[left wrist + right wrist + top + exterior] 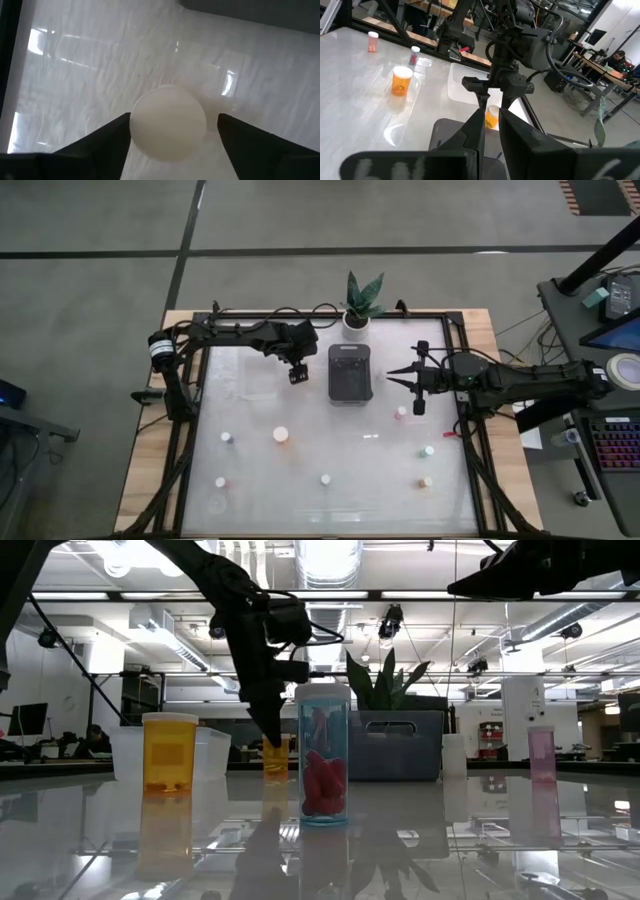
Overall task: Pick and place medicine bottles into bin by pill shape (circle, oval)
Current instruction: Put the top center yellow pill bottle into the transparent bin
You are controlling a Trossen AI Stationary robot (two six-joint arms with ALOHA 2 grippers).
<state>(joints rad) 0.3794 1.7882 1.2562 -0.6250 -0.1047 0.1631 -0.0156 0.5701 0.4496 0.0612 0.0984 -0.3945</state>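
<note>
An orange medicine bottle (491, 118) with a white cap (168, 122) stands upright on the table, left of the grey bin (350, 373). My left gripper (172, 132) comes down on it from above, open, with one finger on each side of the cap. In the low view the bottle (276, 756) shows under the dark arm. In the high view the gripper (297, 372) hides the bottle. My right gripper (392, 373) waits shut and level above the table, right of the bin. My left gripper points steeply down with its fingers on either side of the bottle's cap (168, 122). One finger (107, 142) meets the cap's outline in the wrist view, and the other stands apart from it. Whether any finger touches the cap I cannot tell.
Several more white-capped bottles stand scattered on the near half of the table, among them an orange one (280, 434) and small ones (227, 437) (428, 450). A potted plant (360, 305) stands behind the bin. A clear tray (462, 85) lies left of my left gripper.
</note>
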